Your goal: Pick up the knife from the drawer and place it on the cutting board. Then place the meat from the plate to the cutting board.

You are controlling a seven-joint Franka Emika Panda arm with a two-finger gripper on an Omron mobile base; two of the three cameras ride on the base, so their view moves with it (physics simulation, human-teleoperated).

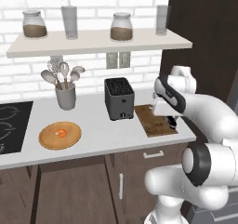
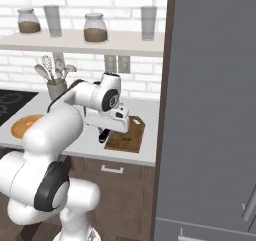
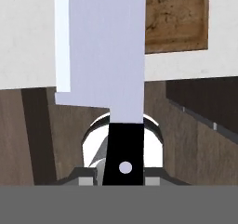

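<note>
The two-finger gripper [image 3: 124,176] is clamped on the black handle of the broad silver-grey-bladed knife [image 3: 104,56], whose blade runs straight out from the hand. In the base views the gripper [image 1: 171,121] hangs at the near edge of the flat dark brown wooden cutting board [image 1: 155,121], just right of the dark toaster [image 1: 119,98]. The small orange-pink meat [image 1: 60,133] lies on the round tan wooden plate [image 1: 51,141], well left of the toaster.

Risks, as I judge them: in the hand view the blade lies mostly over pale counter beside the board, so releasing now could drop it partly off the wood or over the counter edge. A tilted release could send it skidding.

No brand, label or writing is readable anywhere.
</note>
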